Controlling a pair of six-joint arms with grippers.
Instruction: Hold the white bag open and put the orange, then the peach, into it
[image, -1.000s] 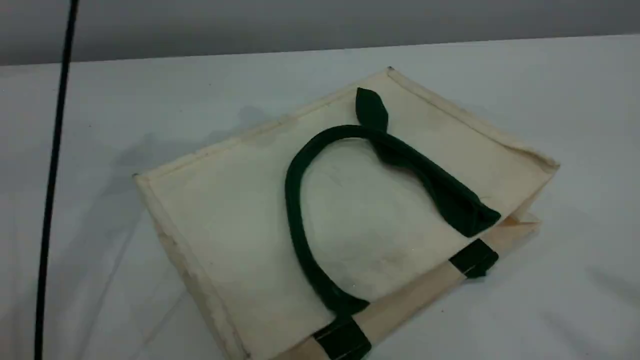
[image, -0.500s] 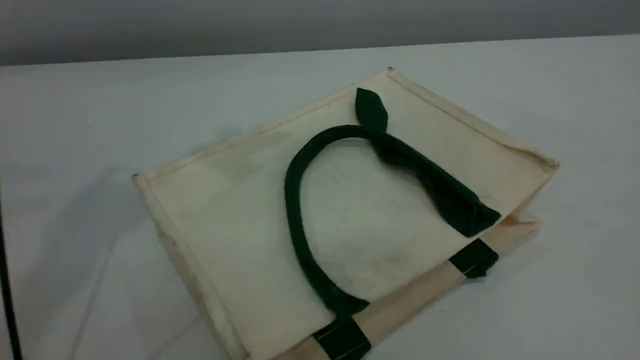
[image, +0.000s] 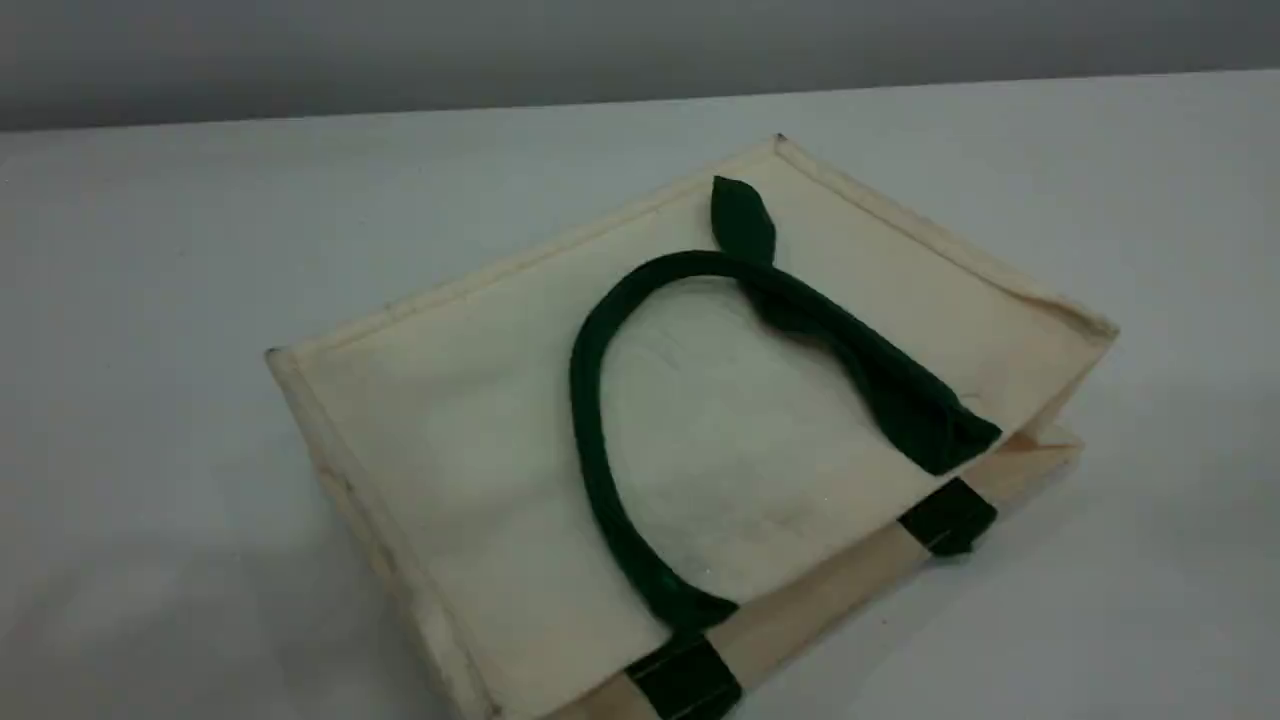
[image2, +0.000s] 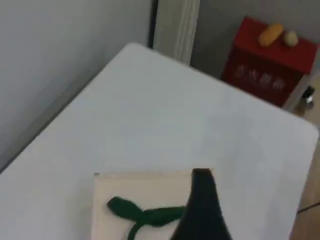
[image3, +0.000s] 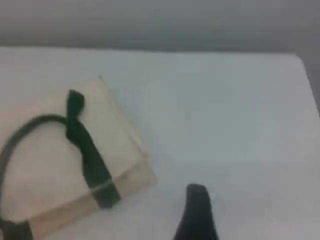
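The white bag (image: 690, 430) is seen lying flat on the white table (image: 200, 250) in the scene view, where it fills the middle, with its mouth edge turned toward the near right. One dark green handle (image: 600, 420) is laid in a loop across the bag's upper panel, and a second green strap end (image: 945, 515) is seen below the bag's near edge. No arm is shown in this view. In the left wrist view only the far end of the bag (image2: 140, 200) is caught, at the bottom edge, with a piece of green handle (image2: 145, 216) on it; the left gripper (image2: 202, 210) is seen as one dark fingertip above the bag, holding nothing, and its jaws are taken to be released, wide apart. Beyond the table, well apart from the bag, a red box (image2: 270, 62) is shown with an orange-yellow object (image2: 270, 35) and a small pale round one (image2: 290, 37) on top; what they are cannot be told. In the right wrist view the bag (image3: 60, 165) is seen at the left, and the right gripper (image3: 196, 212) hangs over bare table to the right of it, empty, its jaws likewise released. Neither the box nor these two objects appear in the other two views.
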